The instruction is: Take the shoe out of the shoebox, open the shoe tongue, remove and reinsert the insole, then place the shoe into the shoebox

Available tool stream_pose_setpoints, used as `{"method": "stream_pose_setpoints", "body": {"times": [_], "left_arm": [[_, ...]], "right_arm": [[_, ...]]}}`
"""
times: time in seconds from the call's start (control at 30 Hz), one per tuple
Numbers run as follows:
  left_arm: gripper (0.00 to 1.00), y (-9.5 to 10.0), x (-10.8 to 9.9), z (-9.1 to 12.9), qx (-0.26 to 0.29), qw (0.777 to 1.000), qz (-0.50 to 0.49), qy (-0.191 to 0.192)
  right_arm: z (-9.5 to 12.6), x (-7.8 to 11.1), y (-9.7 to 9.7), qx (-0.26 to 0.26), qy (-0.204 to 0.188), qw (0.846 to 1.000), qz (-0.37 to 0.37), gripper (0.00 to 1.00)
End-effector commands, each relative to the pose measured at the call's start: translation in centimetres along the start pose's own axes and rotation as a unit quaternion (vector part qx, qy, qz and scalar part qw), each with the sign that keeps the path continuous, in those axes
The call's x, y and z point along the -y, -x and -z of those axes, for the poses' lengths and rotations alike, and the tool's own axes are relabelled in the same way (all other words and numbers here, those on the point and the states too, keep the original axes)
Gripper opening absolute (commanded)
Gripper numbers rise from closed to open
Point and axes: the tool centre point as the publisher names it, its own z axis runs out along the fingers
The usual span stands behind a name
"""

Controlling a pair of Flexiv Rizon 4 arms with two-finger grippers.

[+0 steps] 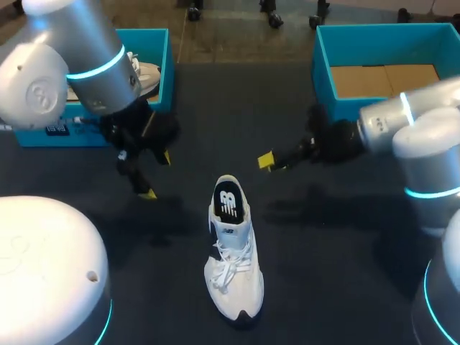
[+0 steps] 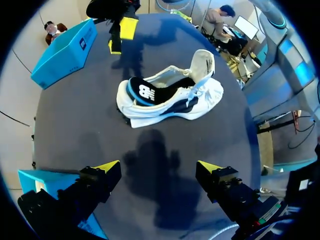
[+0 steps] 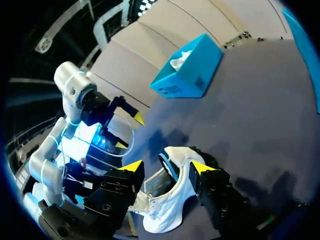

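Shoe (image 1: 231, 251) lies between left end effector (image 1: 158, 175) and right end effector (image 1: 272, 162), untouched.

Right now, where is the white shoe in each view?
Head view: shoe low in the centre, toe nearest the camera.
Left wrist view: shoe ahead of the left gripper, beyond its fingers.
Right wrist view: shoe seen between the right gripper's open fingers, untouched.
Shared landmark: the right gripper's yellow tips.
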Motion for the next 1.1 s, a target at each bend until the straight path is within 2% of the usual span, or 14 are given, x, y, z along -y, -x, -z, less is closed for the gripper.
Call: {"method": "stream_pose_setpoints", "body": {"times": [0.03, 0.13, 0.23, 0.33, 0.4, 0.47, 0.6, 0.67, 1.1], "left_arm": [[1.00, 1.1, -0.9, 1.5, -0.015, 1.000, 0.000, 0.005], [1.00, 1.6, -1.8, 2.6, -0.019, 1.000, -0.003, 0.001], [1.00, 2.1, -2.8, 3.8, -0.019, 1.000, -0.006, -0.005], [1.00, 2.4, -3.7, 4.9, -0.016, 1.000, -0.018, 0.000], [1.00, 2.7, -4.4, 5.9, -0.015, 0.999, -0.031, 0.000], [1.00, 2.9, -5.3, 6.7, -0.024, 0.998, -0.054, -0.001], [1.00, 3.7, -7.5, 8.7, -0.034, 0.995, -0.098, -0.008], [1.00, 3.7, -7.5, 8.7, -0.034, 0.995, -0.098, -0.008], [1.00, 3.7, -7.5, 8.7, -0.034, 0.995, -0.098, -0.008]], "right_arm": [[2.4, -0.7, -0.8, 0.046, -0.179, 0.982, -0.027, 0.49], [2.9, -1.2, -1.0, 0.072, -0.194, 0.977, -0.047, 0.48], [3.2, -1.6, -1.3, 0.099, -0.200, 0.973, -0.061, 0.42], [3.3, -1.9, -1.8, 0.120, -0.204, 0.969, -0.069, 0.41], [3.2, -2.2, -2.4, 0.139, -0.206, 0.966, -0.076, 0.29], [3.1, -2.3, -3.0, 0.152, -0.207, 0.963, -0.079, 0.00], [2.5, -2.3, -4.3, 0.185, -0.201, 0.957, -0.094, 0.00], [2.3, -2.1, -5.1, 0.205, -0.188, 0.954, -0.114, 0.00], [2.3, -2.1, -5.1, 0.205, -0.188, 0.954, -0.114, 0.00]]}}
